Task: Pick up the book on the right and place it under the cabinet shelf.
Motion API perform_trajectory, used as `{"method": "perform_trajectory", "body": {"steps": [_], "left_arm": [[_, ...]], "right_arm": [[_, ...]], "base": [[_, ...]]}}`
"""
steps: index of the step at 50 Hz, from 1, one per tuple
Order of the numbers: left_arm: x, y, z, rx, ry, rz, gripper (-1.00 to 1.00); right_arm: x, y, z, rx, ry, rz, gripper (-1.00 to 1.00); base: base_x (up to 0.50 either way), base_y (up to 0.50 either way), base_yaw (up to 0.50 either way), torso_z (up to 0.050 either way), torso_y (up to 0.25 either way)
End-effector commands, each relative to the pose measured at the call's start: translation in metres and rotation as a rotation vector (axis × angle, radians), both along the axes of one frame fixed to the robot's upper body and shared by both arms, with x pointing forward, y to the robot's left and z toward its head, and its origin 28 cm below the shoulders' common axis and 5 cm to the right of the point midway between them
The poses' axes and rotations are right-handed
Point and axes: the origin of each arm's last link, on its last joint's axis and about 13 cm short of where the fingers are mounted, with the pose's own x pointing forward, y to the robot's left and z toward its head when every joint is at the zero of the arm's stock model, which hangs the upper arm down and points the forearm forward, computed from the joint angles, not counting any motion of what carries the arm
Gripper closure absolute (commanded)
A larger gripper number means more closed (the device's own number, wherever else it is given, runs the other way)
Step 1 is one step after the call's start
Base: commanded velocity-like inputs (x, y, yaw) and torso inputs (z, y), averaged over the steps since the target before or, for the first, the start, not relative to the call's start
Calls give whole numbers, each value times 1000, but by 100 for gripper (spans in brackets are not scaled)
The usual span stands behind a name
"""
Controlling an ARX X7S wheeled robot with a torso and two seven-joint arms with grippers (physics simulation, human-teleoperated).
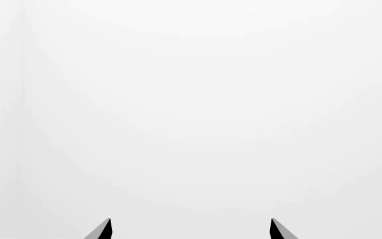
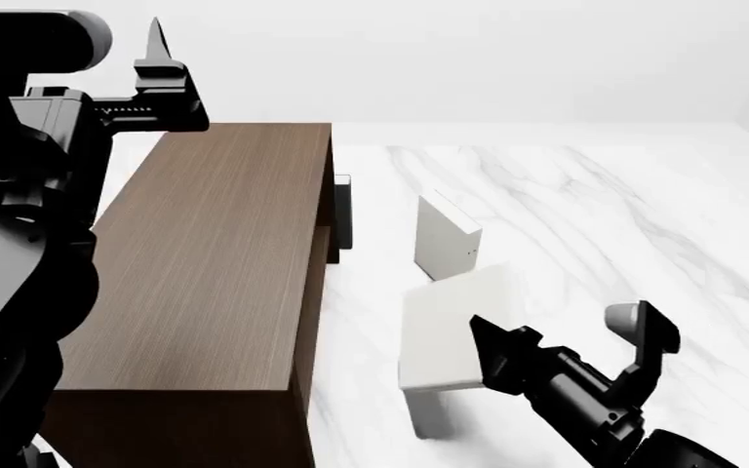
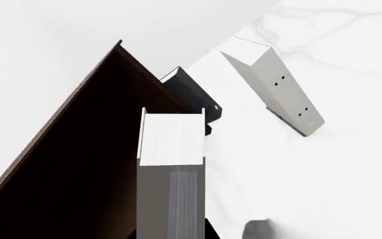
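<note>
White marble tabletop (image 2: 609,214) runs out to plain pale walls, with the cabinet (image 2: 206,263) filling the 9 o'clock side of the head view. The book (image 2: 453,327) is off the table, lying roughly flat in the air just beside the cabinet's right face, and the right gripper (image 2: 494,349) reaches it from 4 o'clock. Its fingers are mostly hidden, but the right wrist view shows the book running straight out from the camera between them, so it looks clamped narrow on the book's near edge. A second book (image 2: 447,237) stands upright on the marble at 12 o'clock from the held one, near but apart. The left gripper (image 1: 191,230) is raised at 10 o'clock, wide and empty, facing blank wall. At the cabinet's far right corner a dark board (image 2: 343,200) juts out. It may be the inner shelf, though the view is too poor to be sure. The step in hand appears to be carrying the book into the opening. To do it well, keep the cover level and low so it clears below that board. Travel toward 9 o'clock, slipping into the cabinet's open right side and away from the standing book without brushing either. Hold the pinch firm, since a grip at one edge lets the far end sag. Release only once the book lies on the surface under the shelf.
</note>
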Motion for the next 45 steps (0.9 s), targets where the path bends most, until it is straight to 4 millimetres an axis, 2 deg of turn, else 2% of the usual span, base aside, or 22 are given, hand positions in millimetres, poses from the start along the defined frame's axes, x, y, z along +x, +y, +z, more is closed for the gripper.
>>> {"method": "perform_trajectory", "body": {"steps": [1,18,45], "left_arm": [[0,1,-1,1,2,0,-100],[1,1,0,0,2,-2,-100],[2,1,-3,-1,6,-8,-100]], "right_arm": [[9,9,-11,101,-34,49,100],[14,21,-25,158,-11,100,100],[29,40,-64,224,41,138,100]], "base": [[0,0,0,0,0],[0,0,0,1,1],[0,0,0,0,1]]}}
